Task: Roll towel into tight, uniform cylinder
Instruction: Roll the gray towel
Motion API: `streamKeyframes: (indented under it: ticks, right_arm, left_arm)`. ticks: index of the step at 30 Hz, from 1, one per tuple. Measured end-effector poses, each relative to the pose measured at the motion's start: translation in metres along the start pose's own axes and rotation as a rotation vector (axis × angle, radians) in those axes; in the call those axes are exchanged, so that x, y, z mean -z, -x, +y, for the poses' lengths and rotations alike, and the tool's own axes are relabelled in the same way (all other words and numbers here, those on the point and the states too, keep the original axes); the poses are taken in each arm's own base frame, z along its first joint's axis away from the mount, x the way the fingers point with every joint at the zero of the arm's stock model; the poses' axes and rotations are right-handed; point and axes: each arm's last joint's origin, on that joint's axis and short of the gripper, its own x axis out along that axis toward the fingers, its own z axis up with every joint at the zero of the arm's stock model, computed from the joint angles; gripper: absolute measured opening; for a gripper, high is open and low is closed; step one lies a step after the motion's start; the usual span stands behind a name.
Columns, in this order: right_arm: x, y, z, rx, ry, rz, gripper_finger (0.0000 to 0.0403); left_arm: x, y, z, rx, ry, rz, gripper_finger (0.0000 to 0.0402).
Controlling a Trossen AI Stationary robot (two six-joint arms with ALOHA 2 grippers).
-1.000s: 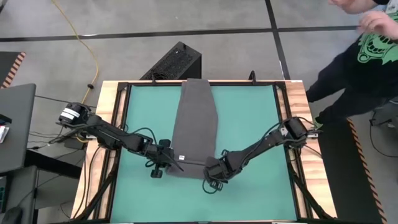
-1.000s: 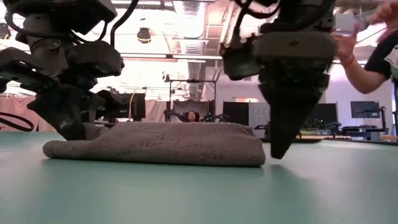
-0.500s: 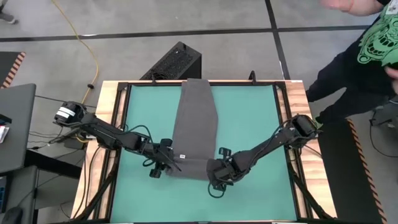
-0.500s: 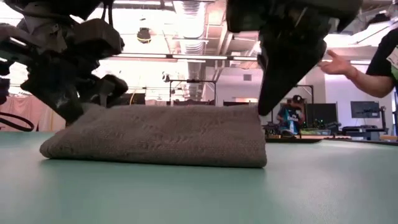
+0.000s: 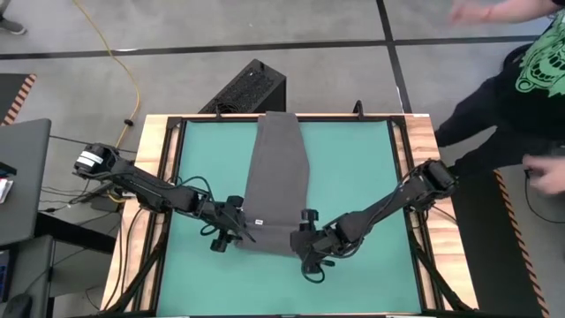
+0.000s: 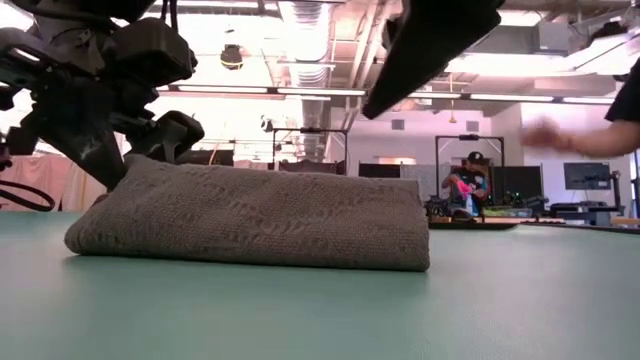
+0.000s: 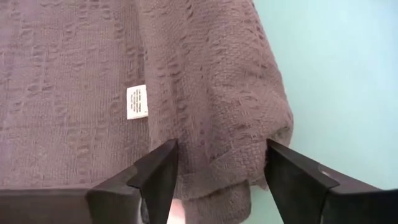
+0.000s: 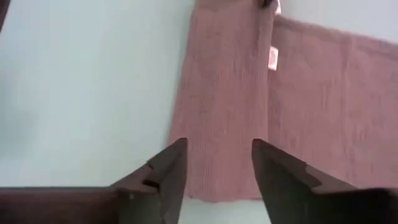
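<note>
The dark grey towel (image 5: 279, 168) lies as a long strip on the teal mat (image 5: 353, 177), running from the far edge toward me. Its near end (image 6: 250, 215) is turned over into a thick, loose roll that rests on the mat. A small white tag (image 7: 137, 101) shows just beyond the roll. My left gripper (image 7: 221, 171) is open, its fingers standing on either side of the roll's left end. My right gripper (image 8: 217, 162) is open and raised above the roll's right end (image 8: 217, 180), clear of it in the low view. My left gripper comes at the roll's left end (image 7: 249, 155) slanting down from the table's left. Its open fingers (image 7: 158, 171) stand close over the cloth, and I cannot tell whether they touch it.
A person in a black shirt (image 5: 521, 79) stands off the table's far right corner, arms moving. A black box (image 5: 252, 88) sits on the floor beyond the far edge. Bare mat lies on both sides of the towel.
My right gripper has let go of the roll's right end, risen and tipped away from it. My left gripper has lifted a little at the left end. The rolled near end, pressed low a second ago, now stands taller and looser; the rest of the towel has stayed put.
</note>
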Motion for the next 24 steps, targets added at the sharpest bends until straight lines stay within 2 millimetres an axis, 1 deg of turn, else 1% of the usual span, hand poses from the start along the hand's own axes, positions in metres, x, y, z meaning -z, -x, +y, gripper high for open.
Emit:
streamKeyframes:
  ticks: [3, 5, 8, 10, 12, 16, 19, 21, 24]
  right_arm:
    - [-0.003, 0.000, 0.000, 0.024, 0.020, -0.034, 0.0223]
    - [-0.005, -0.001, -0.002, 0.035, 0.019, -0.052, 0.0229]
    - [-0.007, 0.000, 0.001, 0.001, 0.048, -0.074, 0.0224]
    - [-0.009, -0.004, 0.006, -0.034, 0.072, -0.095, 0.0219]
    - [-0.007, -0.004, 0.010, -0.043, 0.109, -0.093, 0.0216]
    - [-0.006, -0.016, 0.012, -0.048, 0.129, -0.089, 0.0215]
    - [-0.003, -0.035, 0.015, -0.060, 0.145, -0.083, 0.0215]
    - [0.003, -0.045, 0.016, -0.049, 0.185, -0.046, 0.0215]
    - [0.006, -0.056, 0.013, -0.037, 0.193, -0.028, 0.0214]
  left_arm:
    - [0.000, 0.000, 0.000, 0.000, -0.022, -0.001, 0.0223]
    - [0.000, 0.000, 0.000, -0.001, -0.021, -0.001, 0.0226]
    - [0.000, 0.000, 0.000, -0.001, -0.026, 0.005, 0.0229]
    - [0.001, 0.000, 0.000, -0.002, -0.027, 0.008, 0.0229]
    - [0.000, 0.000, 0.000, -0.001, -0.031, 0.007, 0.0229]
    - [0.000, 0.000, 0.000, -0.002, -0.037, 0.004, 0.0229]
    - [0.000, 0.000, 0.000, -0.003, -0.026, 0.002, 0.0229]
    - [-0.001, 0.001, 0.000, -0.002, -0.020, 0.003, 0.0229]
    - [-0.004, 0.002, 0.000, 0.002, -0.018, 0.012, 0.0229]
